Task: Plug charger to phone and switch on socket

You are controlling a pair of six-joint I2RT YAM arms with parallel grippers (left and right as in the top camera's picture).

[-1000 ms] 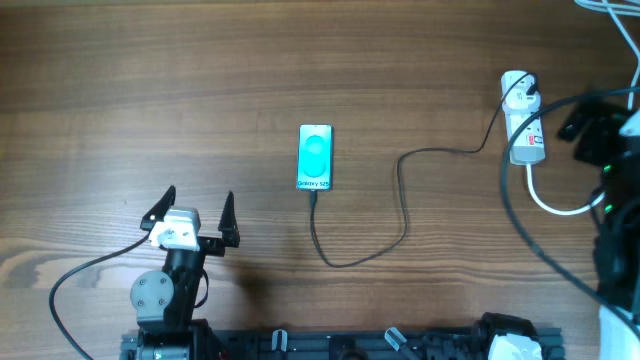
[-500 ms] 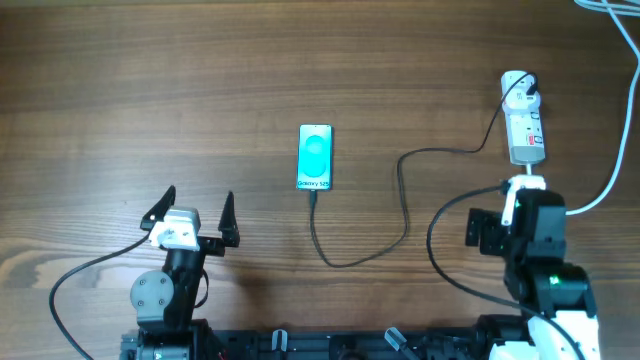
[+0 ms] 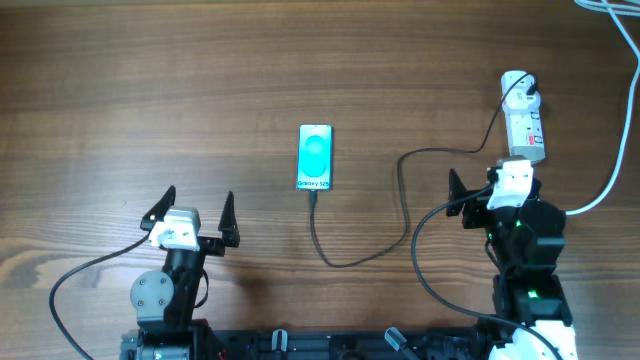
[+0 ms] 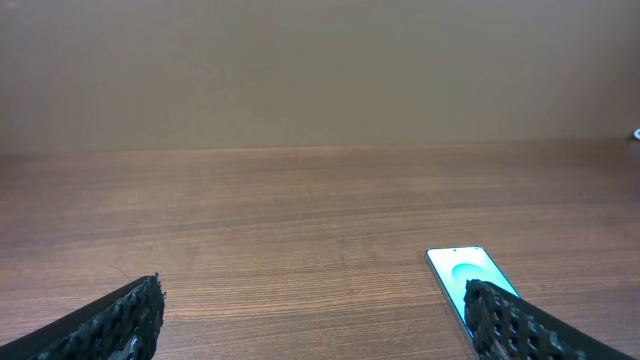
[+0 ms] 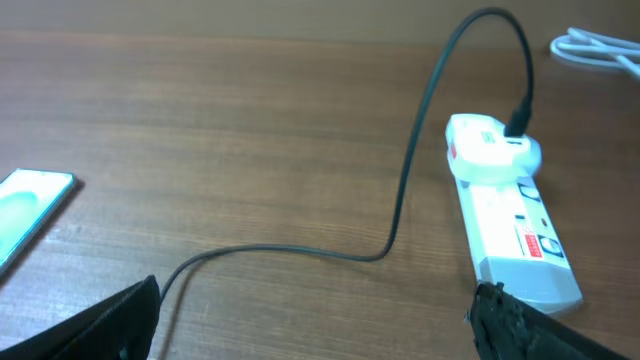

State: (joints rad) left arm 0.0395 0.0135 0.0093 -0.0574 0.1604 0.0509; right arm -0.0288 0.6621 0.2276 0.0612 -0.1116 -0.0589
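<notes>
The phone [image 3: 315, 157] lies flat mid-table, cyan screen up. It also shows in the left wrist view [image 4: 465, 275] and the right wrist view [image 5: 25, 210]. The black charger cable [image 3: 404, 205] runs from the phone's near end in a loop to its plug [image 3: 527, 92] in the far end of the white socket strip [image 3: 524, 128]. The right wrist view shows the cable [image 5: 410, 190], plug [image 5: 517, 122] and strip [image 5: 510, 225]. My right gripper [image 3: 492, 178] is open and empty at the strip's near end [image 5: 315, 325]. My left gripper [image 3: 195, 207] is open and empty, left of the phone [image 4: 310, 320].
A thick white cord [image 3: 612, 180] curves from the strip toward the table's right edge, and its far loop shows in the right wrist view [image 5: 600, 50]. Bare wood lies between the phone and my left gripper. Black arm cables trail near the front edge.
My right arm has swung in from the right edge to the near end of the socket strip, jaws open. The left arm, phone and cable have not moved.
</notes>
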